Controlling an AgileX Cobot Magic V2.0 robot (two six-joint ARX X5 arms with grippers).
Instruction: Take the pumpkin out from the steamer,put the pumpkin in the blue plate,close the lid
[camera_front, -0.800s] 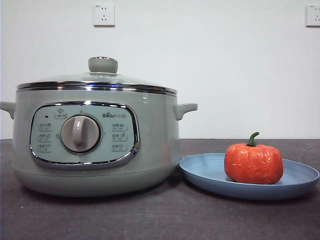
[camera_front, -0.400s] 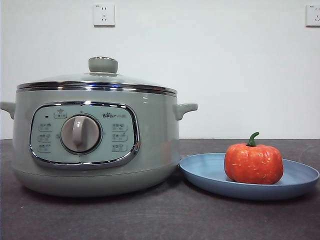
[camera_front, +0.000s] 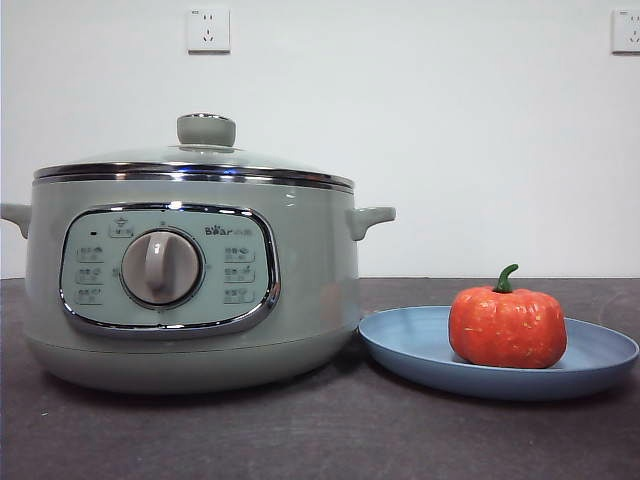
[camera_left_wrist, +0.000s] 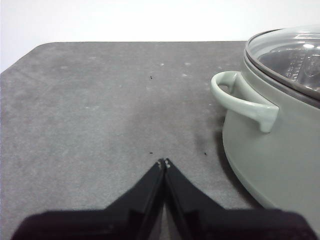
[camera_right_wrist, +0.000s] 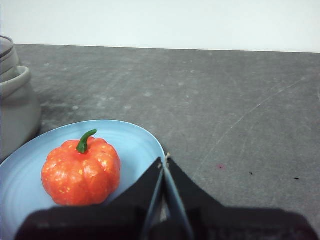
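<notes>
The sage-green steamer (camera_front: 190, 285) stands at the left of the front view with its glass lid (camera_front: 195, 160) seated on the rim. The orange pumpkin (camera_front: 507, 325) with a green stem sits upright in the blue plate (camera_front: 600, 355), just right of the steamer. My left gripper (camera_left_wrist: 164, 162) is shut and empty above bare table beside the steamer's side handle (camera_left_wrist: 242, 100). My right gripper (camera_right_wrist: 164, 161) is shut and empty over the plate's rim (camera_right_wrist: 145, 137), close beside the pumpkin (camera_right_wrist: 81, 172) and apart from it. Neither arm shows in the front view.
The dark grey table (camera_front: 330, 430) runs to a white wall with two sockets (camera_front: 208, 30). The table's rounded corner (camera_left_wrist: 35, 52) shows in the left wrist view. The steamer's edge (camera_right_wrist: 15, 107) shows beside the plate in the right wrist view.
</notes>
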